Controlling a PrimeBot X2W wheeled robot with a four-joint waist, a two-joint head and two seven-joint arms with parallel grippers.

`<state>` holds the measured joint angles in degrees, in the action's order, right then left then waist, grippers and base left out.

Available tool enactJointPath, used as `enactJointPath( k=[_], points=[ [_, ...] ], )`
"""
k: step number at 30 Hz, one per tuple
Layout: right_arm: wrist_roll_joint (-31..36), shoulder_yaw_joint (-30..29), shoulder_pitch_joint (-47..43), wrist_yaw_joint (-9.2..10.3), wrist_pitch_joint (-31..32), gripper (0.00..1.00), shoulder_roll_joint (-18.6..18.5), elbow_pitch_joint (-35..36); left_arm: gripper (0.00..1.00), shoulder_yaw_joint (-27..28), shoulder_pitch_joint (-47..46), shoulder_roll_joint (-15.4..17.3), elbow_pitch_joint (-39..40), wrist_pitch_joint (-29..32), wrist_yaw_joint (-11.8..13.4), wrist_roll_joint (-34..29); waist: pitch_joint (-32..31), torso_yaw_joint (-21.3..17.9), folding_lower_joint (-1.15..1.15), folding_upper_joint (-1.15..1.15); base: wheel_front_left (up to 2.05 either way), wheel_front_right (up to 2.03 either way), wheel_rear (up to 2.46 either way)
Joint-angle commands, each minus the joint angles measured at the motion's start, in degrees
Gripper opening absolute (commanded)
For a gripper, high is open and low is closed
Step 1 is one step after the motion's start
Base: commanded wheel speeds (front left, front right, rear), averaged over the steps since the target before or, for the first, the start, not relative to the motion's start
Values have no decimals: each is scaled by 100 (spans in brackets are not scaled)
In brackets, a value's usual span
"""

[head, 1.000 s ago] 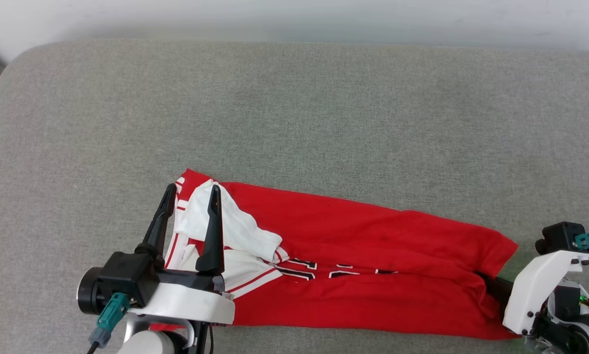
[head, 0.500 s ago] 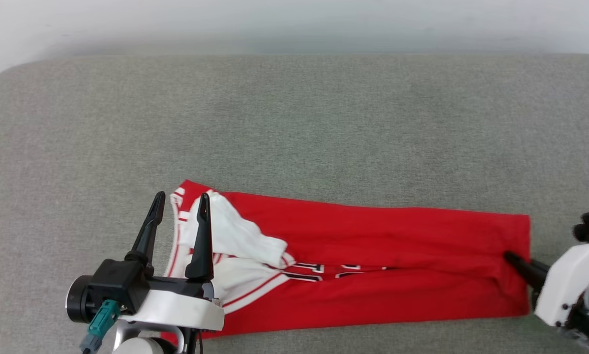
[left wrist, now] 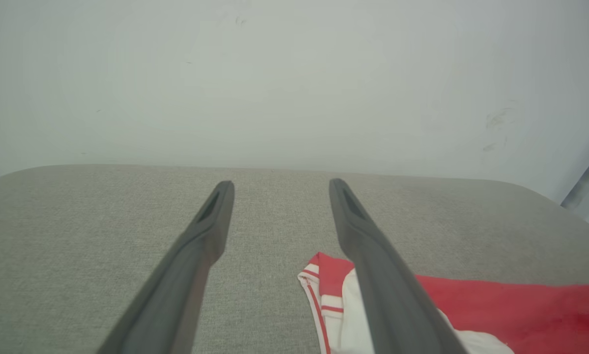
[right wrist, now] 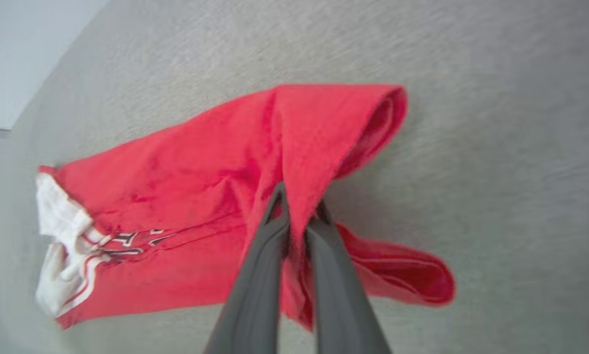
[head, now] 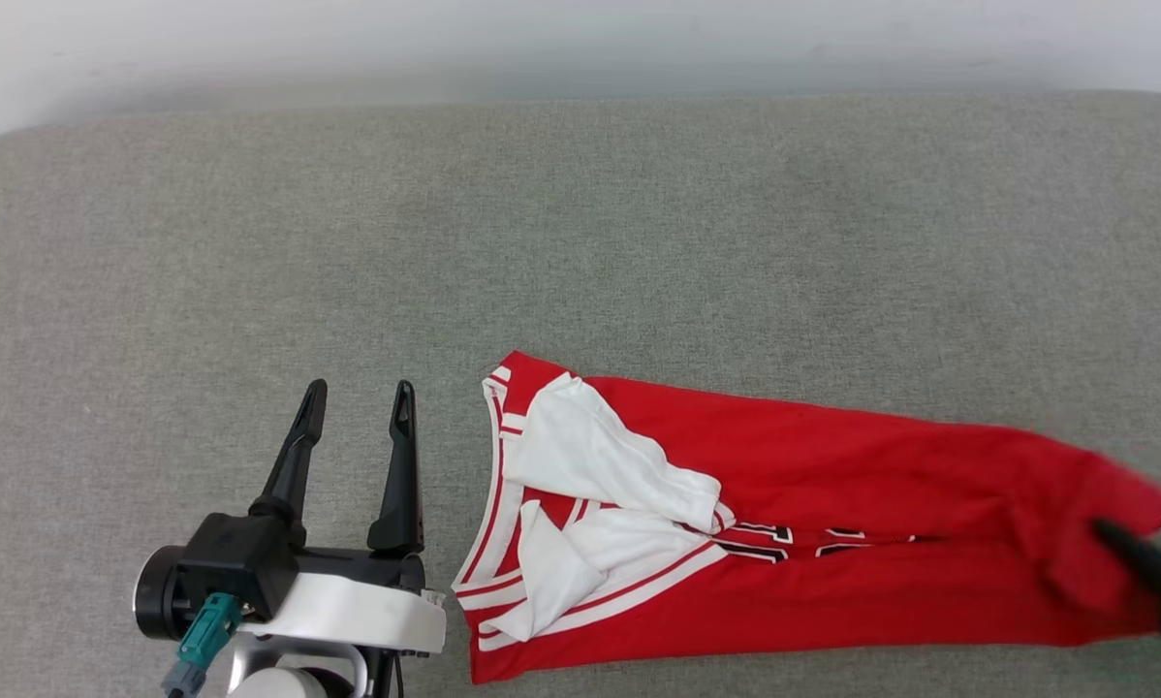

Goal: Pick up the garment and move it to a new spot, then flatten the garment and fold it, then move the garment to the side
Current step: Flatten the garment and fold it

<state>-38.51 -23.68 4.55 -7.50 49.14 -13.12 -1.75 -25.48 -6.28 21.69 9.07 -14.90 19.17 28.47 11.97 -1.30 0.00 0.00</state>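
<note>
There is one garment here: a red jersey-style shirt point(head: 832, 504) with white short sleeves and red-and-white striped trim. It is folded lengthwise into a long strip on the one grey woven cushioned surface point(head: 580, 242), towards its near right part. Its two white sleeves point(head: 600, 465) are tucked across the collar end, and a bit of black, white-outlined lettering point(head: 774, 538) peeks out along the middle crease.

There are two grippers. The left gripper point(head: 360, 388) sits just beside the collar end, clear of the cloth, its two long dark fingers spread wide with nothing between them. The right gripper point(right wrist: 298, 199) is at the far hem end, its fingers pinched narrow on a fold of the red fabric. That end is bunched and raised off the cushion while the rest lies flat. A plain pale wall point(left wrist: 294, 73) runs behind the cushion.
</note>
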Motion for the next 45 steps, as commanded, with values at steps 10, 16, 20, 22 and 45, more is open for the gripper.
enactJointPath(
  k=[10,16,20,22,45],
  points=[
    [-2628,572,504,2,1888,0,1030,-4,100,-102,-208,-178,-30,-37,-82,-26,115,246,0,0,0,0,0],
    [-3600,1732,784,2,1498,0,1031,-409,100,-127,-370,-356,-78,-26,-179,-64,219,598,0,0,0,0,0],
    [-3839,2432,1111,1,953,0,1032,-601,100,-83,-440,-488,-116,-27,-253,-102,323,850,0,0,0,0,0],
    [-3793,2736,1302,2,664,0,1031,-726,100,-54,-473,-558,-142,-27,-313,-113,368,956,0,0,0,0,0],
    [-1752,4719,1969,2,-1655,100,268,-706,100,400,-294,-950,-460,-28,-796,-468,349,764,0,0,0,0,0]
  ],
)
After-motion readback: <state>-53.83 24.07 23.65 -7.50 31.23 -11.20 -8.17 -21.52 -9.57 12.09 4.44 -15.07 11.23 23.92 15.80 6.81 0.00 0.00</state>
